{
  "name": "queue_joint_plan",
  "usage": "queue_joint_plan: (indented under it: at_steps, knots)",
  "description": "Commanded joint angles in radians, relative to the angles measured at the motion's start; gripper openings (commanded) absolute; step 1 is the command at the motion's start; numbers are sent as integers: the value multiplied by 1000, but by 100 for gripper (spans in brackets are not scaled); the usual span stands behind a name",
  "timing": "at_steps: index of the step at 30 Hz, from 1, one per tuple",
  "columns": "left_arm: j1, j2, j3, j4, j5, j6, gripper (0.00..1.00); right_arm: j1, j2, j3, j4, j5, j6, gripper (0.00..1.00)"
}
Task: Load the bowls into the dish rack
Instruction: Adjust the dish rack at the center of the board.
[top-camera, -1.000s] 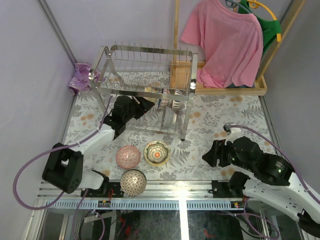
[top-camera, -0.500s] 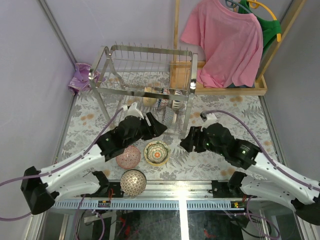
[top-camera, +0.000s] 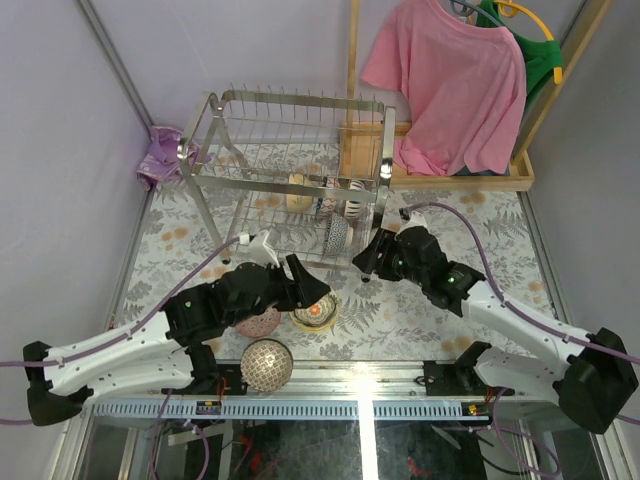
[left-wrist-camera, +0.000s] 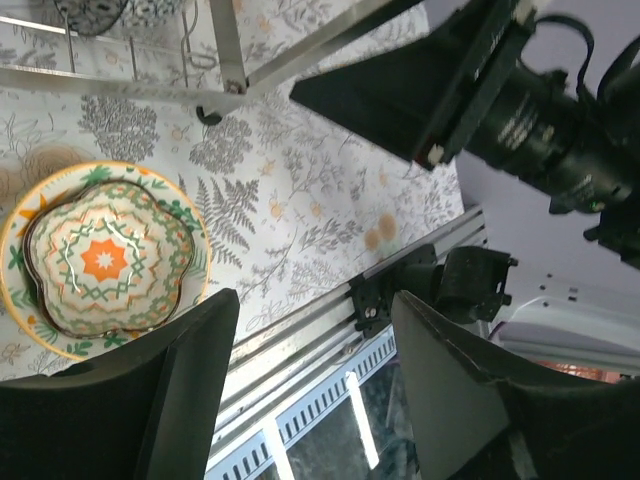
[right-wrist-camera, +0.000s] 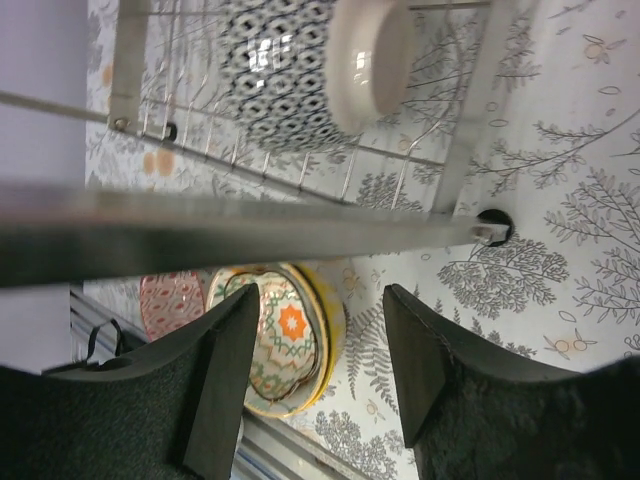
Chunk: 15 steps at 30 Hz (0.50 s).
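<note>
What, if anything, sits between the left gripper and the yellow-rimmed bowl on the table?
Nothing visible does. The left gripper hangs open close by the yellow-rimmed bowl, with bare tablecloth and the table's front edge showing between its fingers. The pink bowl lies beside that bowl, not in the path.

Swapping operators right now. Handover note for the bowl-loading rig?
Left hand: open, empty, hovering next to the yellow-rimmed bowl, not touching it.
Right hand: open, empty, at the front right corner of the dish rack.
Done: several bowls stand in the rack, among them the black-and-white bowl.
Left: three bowls on the table: the yellow-rimmed one, the pink bowl beside it, and the speckled bowl near the front edge.
</note>
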Motion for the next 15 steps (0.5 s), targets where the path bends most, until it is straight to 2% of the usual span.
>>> queue_joint_plan:
  at_steps: [1, 15]
  knots:
    - [-50, 11, 7, -64, -22, -26, 63, -57, 34, -22, 142, -12, 80, 60]
    - [-87, -89, 21, -132, -32, -27, 63, -219, 103, 0, 139, -40, 80, 60]
